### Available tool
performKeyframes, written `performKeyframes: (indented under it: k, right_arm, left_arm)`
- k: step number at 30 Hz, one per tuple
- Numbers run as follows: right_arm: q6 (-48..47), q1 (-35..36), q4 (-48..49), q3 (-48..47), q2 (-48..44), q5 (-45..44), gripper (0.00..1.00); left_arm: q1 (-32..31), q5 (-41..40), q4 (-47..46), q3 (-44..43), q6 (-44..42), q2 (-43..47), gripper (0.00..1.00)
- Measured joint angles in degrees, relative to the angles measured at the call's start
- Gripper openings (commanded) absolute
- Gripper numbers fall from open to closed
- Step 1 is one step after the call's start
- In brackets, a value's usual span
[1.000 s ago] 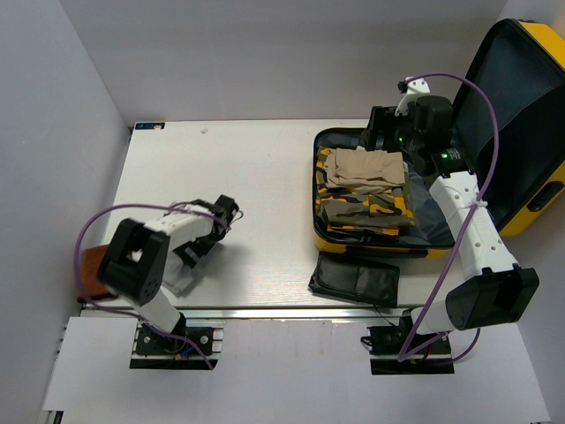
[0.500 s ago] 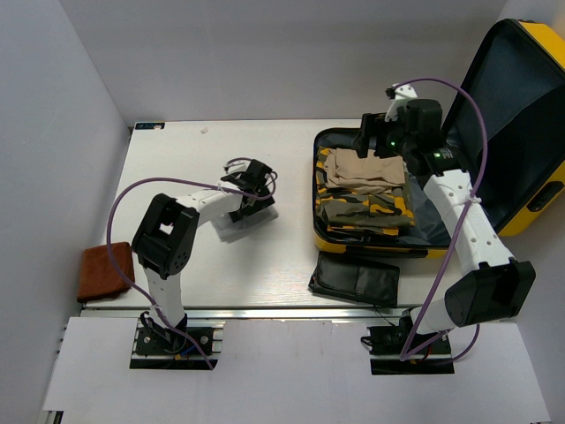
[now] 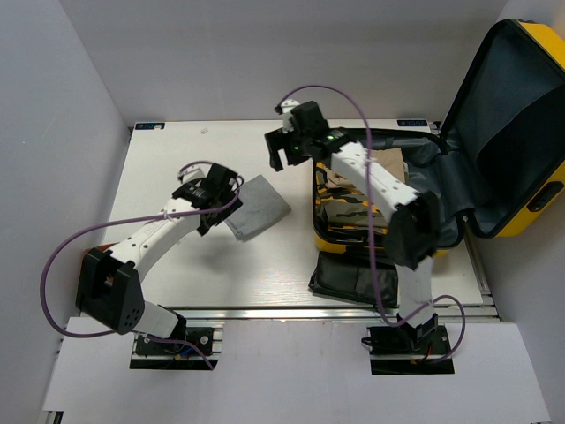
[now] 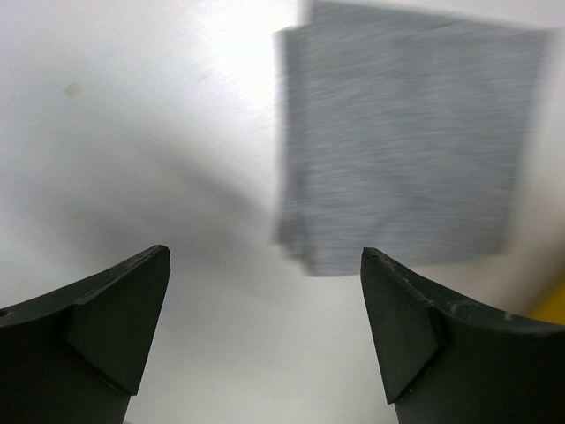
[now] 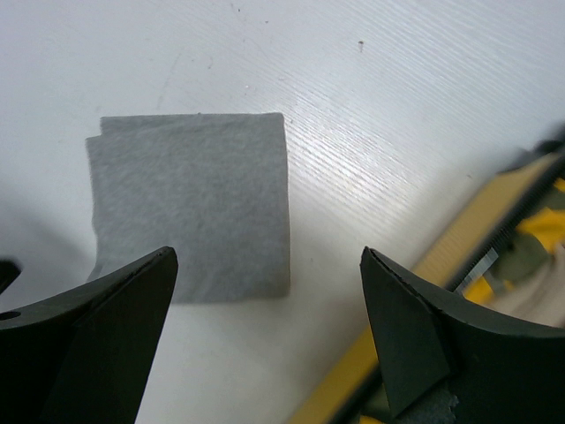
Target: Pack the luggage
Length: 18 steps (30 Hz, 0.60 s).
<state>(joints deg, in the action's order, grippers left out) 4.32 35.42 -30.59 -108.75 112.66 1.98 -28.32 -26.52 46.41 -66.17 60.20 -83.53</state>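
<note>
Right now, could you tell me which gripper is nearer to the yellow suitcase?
Right. The right gripper hangs just off the left edge of the suitcase; the left gripper is farther left, beyond the grey cloth.

Luggage (image 3: 531, 219) yellow, lining (image 3: 516, 110) dk grey; cloth (image 3: 258, 207) grey; pouch (image 3: 353, 281) blk.

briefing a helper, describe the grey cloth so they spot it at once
On the white table, find the open yellow luggage at right. Left of it lies the grey cloth, folded flat and square. Unlike the camouflage clothes in the case and the black pouch in front of it, it is plain grey.
</note>
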Motion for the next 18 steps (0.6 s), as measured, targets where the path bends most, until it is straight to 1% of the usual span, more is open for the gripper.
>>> performKeyframes:
  k: [1,3,5,6,8,11,14,15,18]
  right_arm:
    - [-0.02,0.48,-0.44,-2.34,2.40,-0.74,0.89]
    - [-0.20,1.97,-3.56,-12.24,12.02,-1.68,0.89]
    - [-0.02,2.80,-5.25,-19.32,19.63,-2.12,0.89]
    - [0.20,3.10,-5.49,-20.87,22.18,-2.27,0.89]
    - [0.72,3.56,-5.90,-20.98,25.38,-2.29,0.89]
    - [1.11,3.69,-6.47,-18.95,27.45,-2.56,0.89]
    - [1.22,3.65,-7.34,-20.44,29.70,-2.73,0.89]
    - [1.27,3.65,-7.28,-20.81,30.32,-2.73,0.87]
    - [1.68,3.67,-7.13,-20.50,31.54,-2.16,0.78]
  left_arm:
    - [0.96,0.50,-0.04,3.28,0.72,1.68,0.98]
    - [2.34,1.88,-0.98,8.85,1.55,2.36,0.98]
    - [2.95,3.80,-2.78,12.66,1.75,0.50,0.98]
    - [3.10,5.01,-4.26,13.73,1.62,-0.59,0.98]
    - [3.28,7.10,-7.21,14.16,1.27,-2.67,0.98]
    - [3.65,9.33,-12.63,14.05,0.76,-4.48,0.98]
    - [3.89,10.36,-15.93,13.53,0.22,-6.14,0.98]
    - [4.04,10.60,-16.76,13.22,0.07,-6.99,0.98]
    - [4.85,10.97,-18.71,12.74,-0.42,-9.88,0.98]
